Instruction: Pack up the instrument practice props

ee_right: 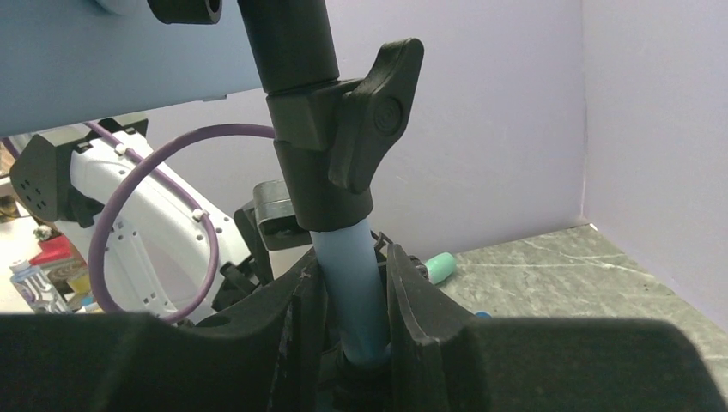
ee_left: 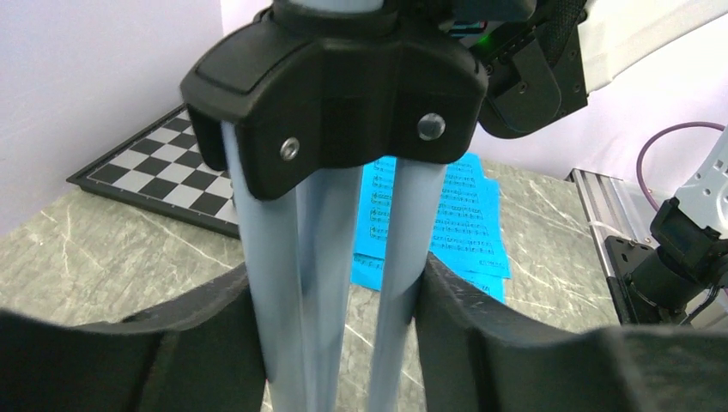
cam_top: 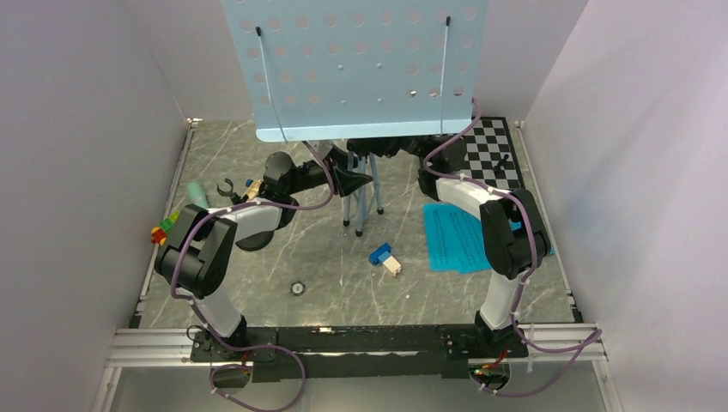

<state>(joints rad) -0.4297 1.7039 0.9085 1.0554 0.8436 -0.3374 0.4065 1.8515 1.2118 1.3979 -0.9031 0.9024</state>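
The pale-blue music stand [cam_top: 356, 64] stands at the back middle, its perforated desk filling the top of the top view. My left gripper [cam_top: 352, 182] is partly open around its tripod legs [ee_left: 283, 283], which are drawn close together below the black hub. My right gripper [cam_top: 403, 148] is shut on the stand's pale-blue pole [ee_right: 352, 292] just under the black clamp knob [ee_right: 378, 120]. The cyan sheet-music pages [cam_top: 455, 236] lie flat on the right. The mint-green microphone [cam_top: 197, 195] lies at the far left. The black mic stand [cam_top: 253, 236] is partly hidden by my left arm.
A chessboard [cam_top: 489, 154] lies at the back right. A blue-white block [cam_top: 385, 257] lies in the middle of the table. Small toy cars [cam_top: 163, 230] sit at the left edge. A small round ring [cam_top: 298, 288] lies near the front. Walls close in on three sides.
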